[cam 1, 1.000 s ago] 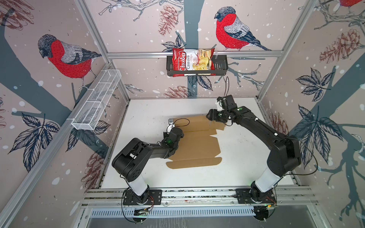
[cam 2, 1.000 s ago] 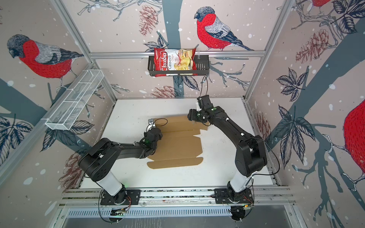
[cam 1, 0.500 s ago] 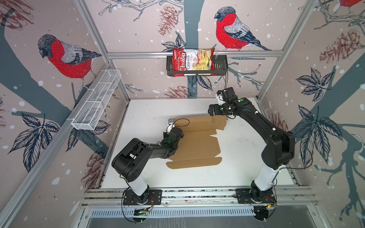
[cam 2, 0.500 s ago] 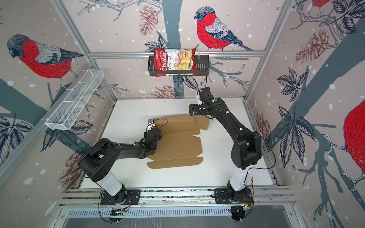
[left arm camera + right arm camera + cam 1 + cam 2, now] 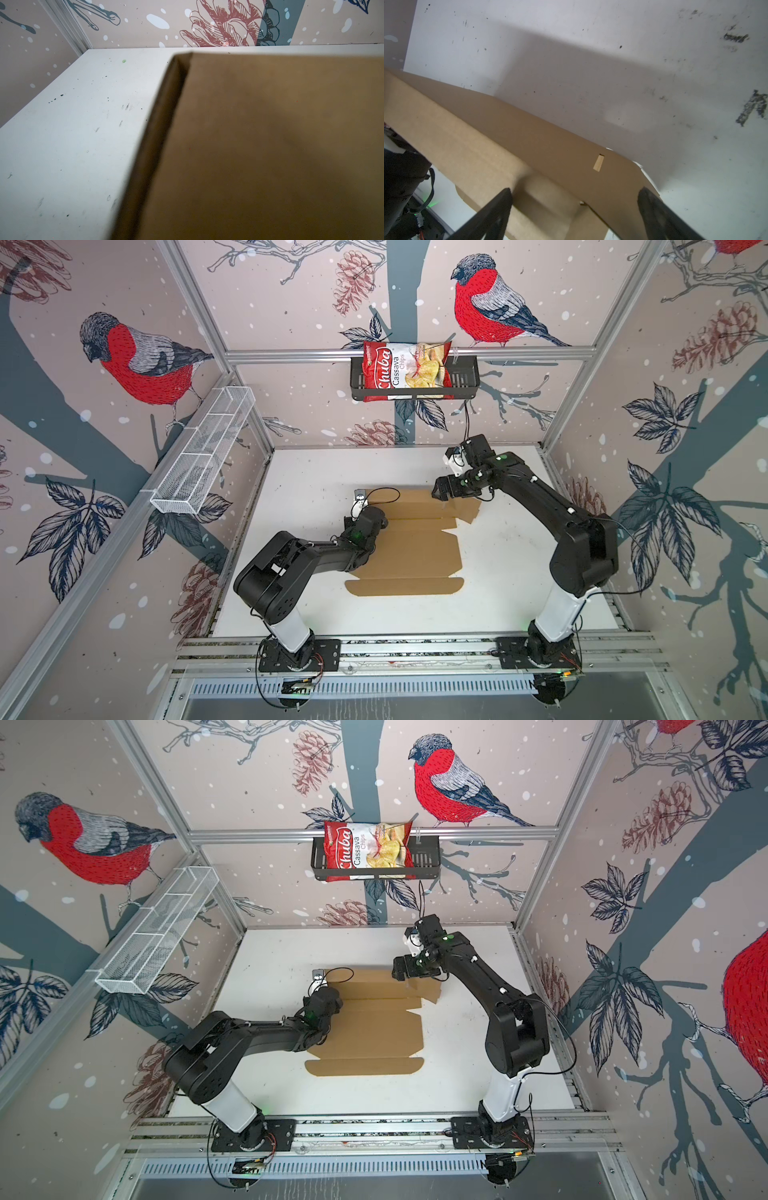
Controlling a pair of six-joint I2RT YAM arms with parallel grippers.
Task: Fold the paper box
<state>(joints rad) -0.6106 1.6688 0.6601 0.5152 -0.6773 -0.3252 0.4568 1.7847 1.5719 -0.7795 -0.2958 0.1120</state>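
Brown corrugated cardboard made up the one paper box (image 5: 415, 547), a die-cut sheet that lay mostly flat at the centre of both top views on the white table (image 5: 311, 472). It had one long rounded flap along its lower edge and notched flaps at its upper right. Two black arms reached over it. The left gripper (image 5: 368, 524) sat at the sheet's left edge, just left of centre in the frame. Its fingers were hidden under the wrist, drawn together, and I could not tell whether they pinched the cardboard. In the left wrist view the paper box (image 5: 270, 145) filled the right half of the frame, with one narrow side strip turned up along its left border. The right gripper (image 5: 442, 491) hung above the upper right flaps. In the right wrist view its two fingers (image 5: 506, 199) stood wide apart over the paper box (image 5: 488, 135), holding nothing, with one small slot (image 5: 599, 163) cut in the cardboard between them. At the upper centre one red chips bag (image 5: 405, 371) rested in one black basket (image 5: 461, 377). One white wire shelf (image 5: 203, 456) was mounted at the left.
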